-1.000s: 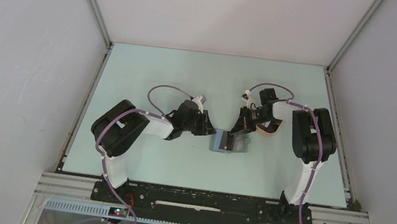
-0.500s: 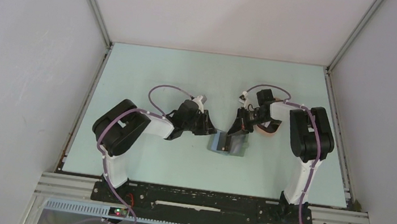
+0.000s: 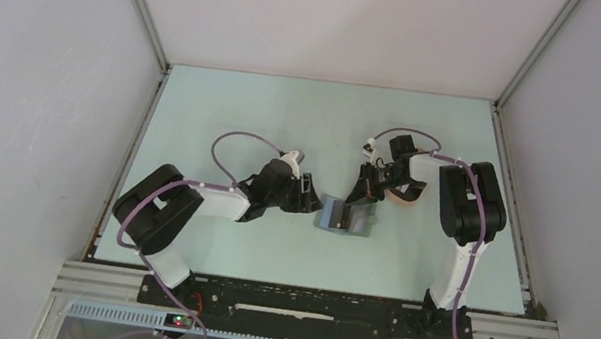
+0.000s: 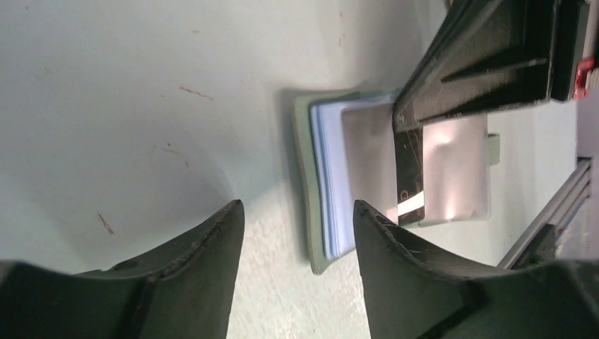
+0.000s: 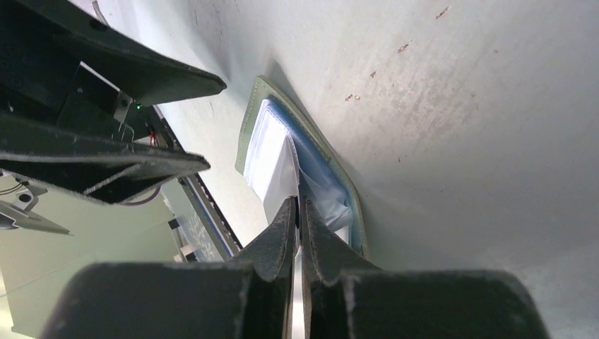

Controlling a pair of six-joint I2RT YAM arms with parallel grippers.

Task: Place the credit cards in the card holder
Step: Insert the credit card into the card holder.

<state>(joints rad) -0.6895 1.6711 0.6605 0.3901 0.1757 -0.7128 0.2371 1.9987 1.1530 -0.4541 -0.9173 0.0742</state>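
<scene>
The grey-green card holder (image 3: 344,219) lies open on the table between the two grippers. In the left wrist view its left edge (image 4: 305,176) lies just beyond my open left gripper (image 4: 297,212), which holds nothing. A silvery-grey credit card (image 4: 452,169) lies on the holder. A black credit card with a white stripe (image 4: 408,191) stands on edge on it, under the right gripper. My right gripper (image 5: 297,212) is shut on the thin edge of that card, over the holder (image 5: 339,183). From above, the left gripper (image 3: 314,203) is at the holder's left edge and the right gripper (image 3: 360,196) at its far edge.
A salmon-pink ribbon cable (image 3: 404,196) sits mostly hidden behind the right wrist. Aluminium frame rails (image 3: 140,3) and white walls enclose the pale green table (image 3: 286,116). The left gripper's fingers (image 5: 106,70) fill the upper left of the right wrist view.
The left arm's elbow has swung down and left while its gripper stays at the holder's left edge. The holder has shifted slightly. The right gripper has barely moved.
</scene>
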